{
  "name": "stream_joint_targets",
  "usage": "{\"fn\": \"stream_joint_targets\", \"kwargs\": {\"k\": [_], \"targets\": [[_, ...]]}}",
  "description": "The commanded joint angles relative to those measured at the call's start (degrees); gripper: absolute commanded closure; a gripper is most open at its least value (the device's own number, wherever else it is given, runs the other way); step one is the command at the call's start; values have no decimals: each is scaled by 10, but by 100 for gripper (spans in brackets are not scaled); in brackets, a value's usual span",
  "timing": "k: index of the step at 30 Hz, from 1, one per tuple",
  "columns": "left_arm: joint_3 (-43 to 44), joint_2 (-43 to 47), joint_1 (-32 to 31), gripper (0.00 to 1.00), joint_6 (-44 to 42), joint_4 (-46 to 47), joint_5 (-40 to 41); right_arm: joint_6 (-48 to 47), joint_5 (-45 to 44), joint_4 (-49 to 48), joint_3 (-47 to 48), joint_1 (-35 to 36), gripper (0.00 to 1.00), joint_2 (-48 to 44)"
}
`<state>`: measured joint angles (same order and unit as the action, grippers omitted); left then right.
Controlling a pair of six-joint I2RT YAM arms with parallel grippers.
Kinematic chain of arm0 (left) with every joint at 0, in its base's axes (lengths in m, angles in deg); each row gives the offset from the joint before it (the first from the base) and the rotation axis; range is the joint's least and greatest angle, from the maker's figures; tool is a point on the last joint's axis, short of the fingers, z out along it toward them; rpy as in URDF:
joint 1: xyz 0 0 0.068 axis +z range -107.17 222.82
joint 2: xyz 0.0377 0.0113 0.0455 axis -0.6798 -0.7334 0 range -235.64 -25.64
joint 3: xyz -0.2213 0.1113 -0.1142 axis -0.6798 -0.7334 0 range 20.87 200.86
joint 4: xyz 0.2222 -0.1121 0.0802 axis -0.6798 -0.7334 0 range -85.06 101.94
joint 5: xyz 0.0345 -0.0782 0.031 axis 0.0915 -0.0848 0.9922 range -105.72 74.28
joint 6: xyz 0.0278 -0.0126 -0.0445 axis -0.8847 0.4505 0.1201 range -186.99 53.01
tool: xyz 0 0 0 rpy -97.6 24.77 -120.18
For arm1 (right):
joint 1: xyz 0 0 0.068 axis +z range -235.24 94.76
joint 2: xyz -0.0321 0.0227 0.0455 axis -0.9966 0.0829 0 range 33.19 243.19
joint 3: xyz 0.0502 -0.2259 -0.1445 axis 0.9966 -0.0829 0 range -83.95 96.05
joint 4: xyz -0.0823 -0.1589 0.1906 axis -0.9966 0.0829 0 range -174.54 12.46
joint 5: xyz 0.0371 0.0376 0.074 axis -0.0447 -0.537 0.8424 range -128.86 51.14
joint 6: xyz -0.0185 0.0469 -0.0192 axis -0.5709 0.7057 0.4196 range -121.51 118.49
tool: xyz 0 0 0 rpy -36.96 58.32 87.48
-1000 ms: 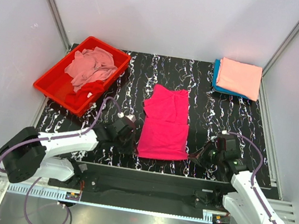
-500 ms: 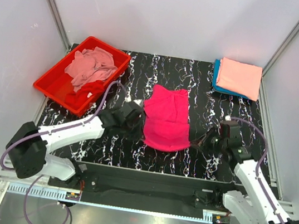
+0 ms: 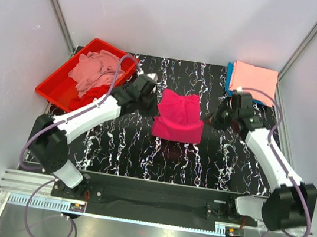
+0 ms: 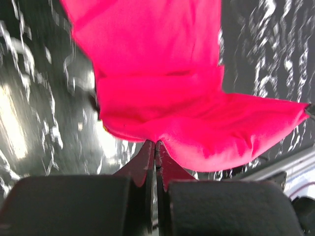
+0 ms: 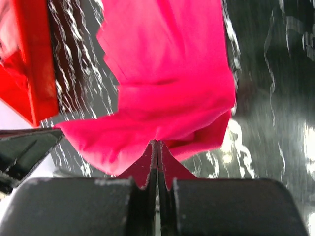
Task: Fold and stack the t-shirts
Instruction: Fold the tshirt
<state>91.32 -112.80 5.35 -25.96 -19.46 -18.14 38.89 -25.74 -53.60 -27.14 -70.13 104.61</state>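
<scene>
table [image 3: 223, 164]: carries everything
centre t-shirt [image 3: 177, 118]: mid-table, doubled over on itself
left gripper [image 4: 155, 143]: pinching its left edge — right gripper [image 5: 157, 142] likewise on its right edge
tray [image 3: 59, 103]: far-left corner
heap of t-shirts [image 3: 97, 69]: in the tray
folded stack [image 3: 252, 82]: far-right corner — one shirt atop another

Left gripper [image 4: 155, 147] and right gripper [image 5: 157, 146] pinched closed, arms outstretched

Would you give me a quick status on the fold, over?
Left gripper, right gripper shut on hot pink t-shirt, doubled over itself. Folded stack far right. Nothing blocking.
</scene>
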Motion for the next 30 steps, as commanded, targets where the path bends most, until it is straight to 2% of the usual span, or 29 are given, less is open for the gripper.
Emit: {"fn": "stream_joint_targets", "kwargs": {"k": [1,12,17,23,25,26,27,28,29,30], "targets": [[88,-37,17,100,-52,4,14,-45,-27,-32,81,-16,100,66],[327,-219,92,100,-90,20,-7,-74,13,-50,295,-59,100,267],[381,-315,123,100,-96,42,-44,-73,44,-94,343,-73,100,366],[411,-389,164,96,-90,150,-87,-80,88,-127,432,-82,100,492],[431,-425,176,89,-91,177,-101,-81,91,-134,465,-86,100,531],[453,-437,178,81,-97,189,-110,-81,89,-132,477,-87,100,543],[466,-449,181,59,-101,207,-116,-80,85,-133,496,-89,90,553],[483,-475,182,50,-104,209,-130,-81,85,-137,505,-92,82,571],[517,-485,182,41,-119,208,-140,-87,83,-137,513,-95,80,576],[528,-493,182,37,-127,206,-148,-88,69,-136,521,-97,68,575]]}}
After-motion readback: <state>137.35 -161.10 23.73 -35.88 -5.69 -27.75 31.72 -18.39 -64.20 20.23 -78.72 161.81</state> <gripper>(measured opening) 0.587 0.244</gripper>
